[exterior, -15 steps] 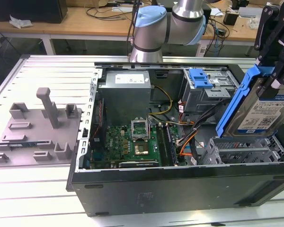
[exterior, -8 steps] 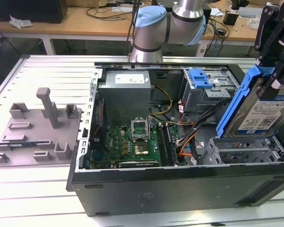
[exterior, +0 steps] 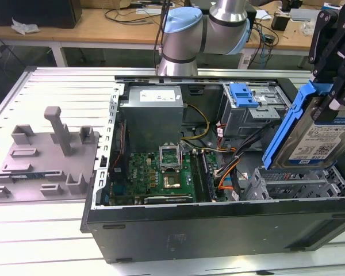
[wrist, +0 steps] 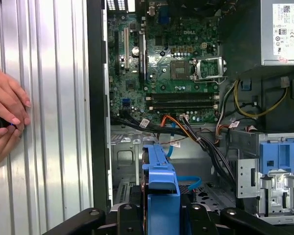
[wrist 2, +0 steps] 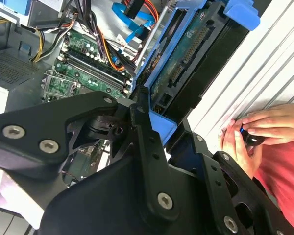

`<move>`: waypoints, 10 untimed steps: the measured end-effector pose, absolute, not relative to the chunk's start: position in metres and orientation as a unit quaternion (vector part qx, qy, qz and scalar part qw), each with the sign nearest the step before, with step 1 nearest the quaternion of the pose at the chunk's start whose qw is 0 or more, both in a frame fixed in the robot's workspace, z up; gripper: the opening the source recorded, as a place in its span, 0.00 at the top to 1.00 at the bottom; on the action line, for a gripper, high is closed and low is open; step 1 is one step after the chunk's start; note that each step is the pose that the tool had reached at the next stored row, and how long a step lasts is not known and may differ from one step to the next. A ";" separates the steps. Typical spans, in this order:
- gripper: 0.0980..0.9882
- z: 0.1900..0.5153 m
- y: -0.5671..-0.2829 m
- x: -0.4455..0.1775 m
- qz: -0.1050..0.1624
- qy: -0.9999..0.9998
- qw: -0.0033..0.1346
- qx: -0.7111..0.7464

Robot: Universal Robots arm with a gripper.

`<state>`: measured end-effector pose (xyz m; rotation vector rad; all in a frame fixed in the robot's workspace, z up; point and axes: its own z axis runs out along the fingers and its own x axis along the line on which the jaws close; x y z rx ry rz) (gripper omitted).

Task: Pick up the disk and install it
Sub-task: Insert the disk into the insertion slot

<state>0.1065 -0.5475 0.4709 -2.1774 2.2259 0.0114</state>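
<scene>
Right now, in the exterior view, the claw (exterior: 333,99) is clenched on the disk (exterior: 311,137), which hangs tilted just above the metal drive cage (exterior: 293,185) at the exterior view's right end of the open computer case (exterior: 218,230). On to the second wrist view: the disk's (wrist 2: 186,54) circuit-board side shows between black fingers (wrist 2: 147,142), and a person's hands (wrist 2: 250,132) sit on the ribbed tabletop (wrist 2: 264,73). First wrist view: the disk (wrist: 161,181) sits edge-on, with the motherboard (wrist: 171,63) beyond.

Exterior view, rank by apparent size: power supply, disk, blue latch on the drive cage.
1. The disk and the power supply look alike. The disk sits nearer the camera, so I won't rank these two.
2. The blue latch is clearly smallest.
</scene>
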 end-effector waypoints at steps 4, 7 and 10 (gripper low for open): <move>0.70 0.469 -0.548 0.107 0.004 0.708 0.014 -0.706; 0.70 0.467 -0.548 0.107 0.004 0.707 0.014 -0.707; 0.70 0.465 -0.548 0.107 0.004 0.707 0.014 -0.707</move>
